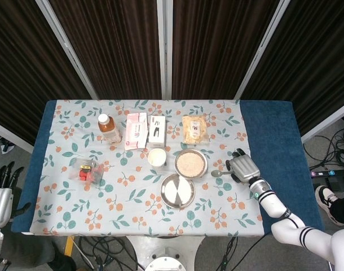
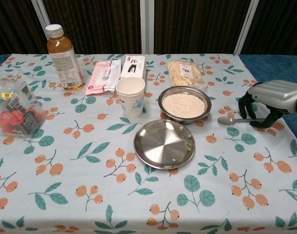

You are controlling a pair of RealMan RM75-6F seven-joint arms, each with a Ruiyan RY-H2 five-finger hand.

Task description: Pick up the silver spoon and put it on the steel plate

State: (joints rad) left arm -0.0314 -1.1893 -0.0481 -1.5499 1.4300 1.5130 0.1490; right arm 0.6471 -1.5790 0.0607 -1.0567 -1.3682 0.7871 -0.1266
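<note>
The silver spoon (image 2: 226,120) lies flat on the flowered cloth right of the rice bowl, its bowl end pointing left; the head view shows the spoon (image 1: 217,173) too. My right hand (image 2: 273,95) hovers low over the handle's far end, with dark fingers (image 2: 245,105) curved down on one side and the thumb on the other. I cannot see a firm pinch, and the spoon still rests on the table. The steel plate (image 2: 164,144) sits bare near the table's middle, left of the spoon. My left hand (image 1: 0,195) hangs off the table's left edge, holding nothing, its fingers spread.
A steel bowl of rice (image 2: 184,104) stands between plate and spoon. Behind are a paper cup (image 2: 130,95), a tea bottle (image 2: 63,56), a pink wipes pack (image 2: 104,75), a white box (image 2: 133,66) and a snack bag (image 2: 186,72). A red-filled packet (image 2: 14,117) lies at the left edge.
</note>
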